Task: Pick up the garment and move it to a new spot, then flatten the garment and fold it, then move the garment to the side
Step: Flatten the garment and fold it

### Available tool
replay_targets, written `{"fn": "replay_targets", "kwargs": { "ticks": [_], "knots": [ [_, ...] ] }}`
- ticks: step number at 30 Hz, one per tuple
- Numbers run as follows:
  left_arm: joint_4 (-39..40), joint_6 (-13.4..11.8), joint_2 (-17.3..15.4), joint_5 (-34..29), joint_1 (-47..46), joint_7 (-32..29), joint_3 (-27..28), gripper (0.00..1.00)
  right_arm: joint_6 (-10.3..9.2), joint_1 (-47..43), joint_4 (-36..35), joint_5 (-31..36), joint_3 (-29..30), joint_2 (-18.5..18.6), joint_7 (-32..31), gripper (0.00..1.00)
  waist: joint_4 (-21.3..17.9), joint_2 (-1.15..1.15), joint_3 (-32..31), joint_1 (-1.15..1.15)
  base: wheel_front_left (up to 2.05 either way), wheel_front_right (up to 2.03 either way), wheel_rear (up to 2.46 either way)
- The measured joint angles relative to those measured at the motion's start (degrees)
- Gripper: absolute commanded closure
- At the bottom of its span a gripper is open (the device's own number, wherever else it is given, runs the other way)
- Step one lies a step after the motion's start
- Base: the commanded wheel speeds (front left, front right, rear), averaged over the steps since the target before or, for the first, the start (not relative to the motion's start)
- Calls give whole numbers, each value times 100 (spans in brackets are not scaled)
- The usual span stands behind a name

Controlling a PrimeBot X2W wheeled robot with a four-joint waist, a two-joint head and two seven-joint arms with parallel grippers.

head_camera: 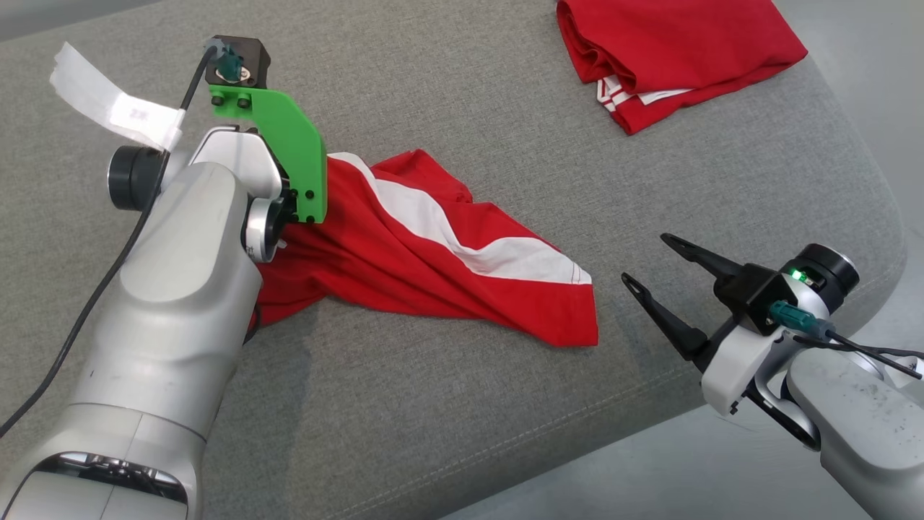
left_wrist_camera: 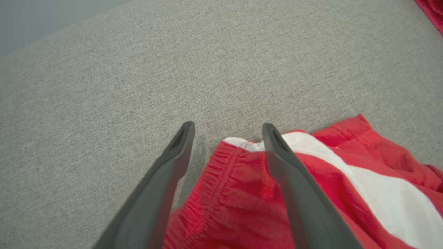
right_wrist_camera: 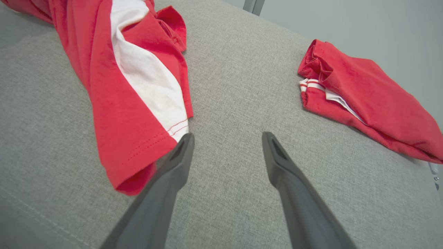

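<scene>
Both tools stand spread, pinching nothing. The left tool (left_wrist_camera: 227, 126) hangs over the elastic waistband end of the garment (head_camera: 404, 267), one finger above red cloth and the other above the bare grey cushion (head_camera: 462, 404); I cannot tell whether either touches. The right tool (head_camera: 644, 257) hovers just right of the hem corner, apart from it.

The garment lies mid-cushion. Its long axis runs from far left to near right, so each arm has one end close: waistband for the left, hem for the right. Flattening probably means each taking its own end and drawing outward along that line.

It looks like red shorts with a broad white stripe, twisted and rumpled. A second red garment (head_camera: 671, 50) sits folded, well apart at the far right.
</scene>
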State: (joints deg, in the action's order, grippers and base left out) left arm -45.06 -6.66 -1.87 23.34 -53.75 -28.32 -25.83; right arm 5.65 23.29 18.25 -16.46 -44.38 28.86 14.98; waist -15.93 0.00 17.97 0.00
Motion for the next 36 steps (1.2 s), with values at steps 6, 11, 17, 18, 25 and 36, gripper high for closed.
{"fn": "replay_targets", "kwargs": {
  "ticks": [6,11,17,18,25,36],
  "knots": [
    [-234,0,2,-92,-61,-309,-121,0,33,-26,-79,8,101,19,0,0,16,0,22,0,0,0,0],
    [-342,0,10,-93,-67,-470,-180,0,36,-32,-181,9,133,16,0,0,62,0,11,0,0,0,0],
    [-375,0,25,67,-67,-545,-176,9,38,-32,-250,20,170,8,0,0,88,0,22,0,0,0,0],
    [-369,1,29,74,-67,-544,-179,16,40,-32,-260,30,174,8,1,0,91,0,26,0,0,0,0],
    [-334,97,33,191,-66,-544,-298,72,51,-34,-314,42,226,-12,1,0,85,0,48,0,0,0,0],
    [615,424,40,857,-151,633,-310,100,46,-293,-339,-192,639,-166,0,0,170,0,25,0,0,0,0]
  ]
}}
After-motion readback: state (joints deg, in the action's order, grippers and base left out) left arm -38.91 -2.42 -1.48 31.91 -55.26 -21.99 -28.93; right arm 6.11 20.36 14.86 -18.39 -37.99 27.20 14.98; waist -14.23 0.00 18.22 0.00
